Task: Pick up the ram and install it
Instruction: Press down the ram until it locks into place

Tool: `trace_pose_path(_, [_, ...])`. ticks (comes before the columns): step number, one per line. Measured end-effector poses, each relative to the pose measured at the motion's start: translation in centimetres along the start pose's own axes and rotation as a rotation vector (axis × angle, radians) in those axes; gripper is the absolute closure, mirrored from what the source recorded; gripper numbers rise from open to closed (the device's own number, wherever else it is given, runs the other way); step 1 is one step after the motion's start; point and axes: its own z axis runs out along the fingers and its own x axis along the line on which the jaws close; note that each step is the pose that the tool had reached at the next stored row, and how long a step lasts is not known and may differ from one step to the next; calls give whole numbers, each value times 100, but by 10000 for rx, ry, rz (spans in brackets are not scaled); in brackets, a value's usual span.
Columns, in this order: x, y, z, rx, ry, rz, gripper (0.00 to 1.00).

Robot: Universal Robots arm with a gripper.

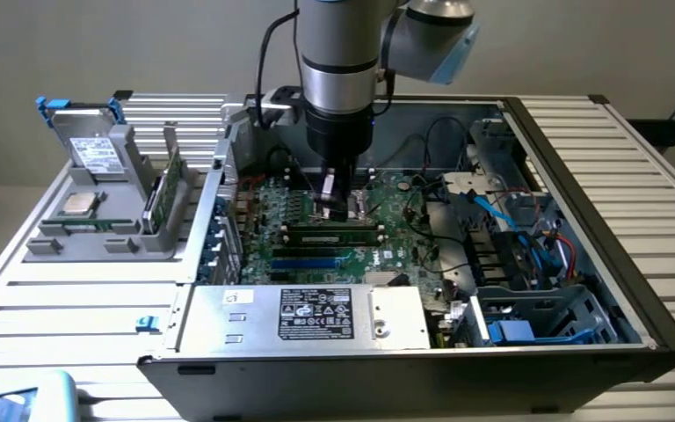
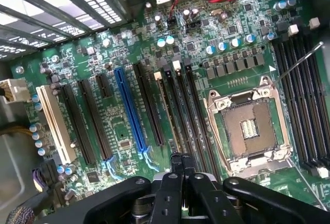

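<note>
Slatted white surface (image 1: 68,290) carrying an open computer case (image 1: 596,264) before a plain grey wall.
Jaws (image 2: 181,164) are sitting pressed shut, holding nothing, just above the motherboard (image 2: 129,131); the ram (image 1: 333,234) is lying seated in a slot beneath them, near the empty processor socket (image 2: 250,131).

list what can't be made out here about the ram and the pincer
- Exterior view: whether the pincer touches the ram in the slot; the tips blend into the dark board below the arm.
- Wrist view: whether the ram's end latches are locked; the pincer's body covers the near ends of the slots.
- Exterior view: the motherboard's near edge, hidden behind the power supply; its label print is too small to read.
</note>
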Motion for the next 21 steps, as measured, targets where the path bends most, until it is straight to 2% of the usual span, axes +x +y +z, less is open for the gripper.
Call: trace_pose_path(21, [0,0,0,-115,114,3060,89])
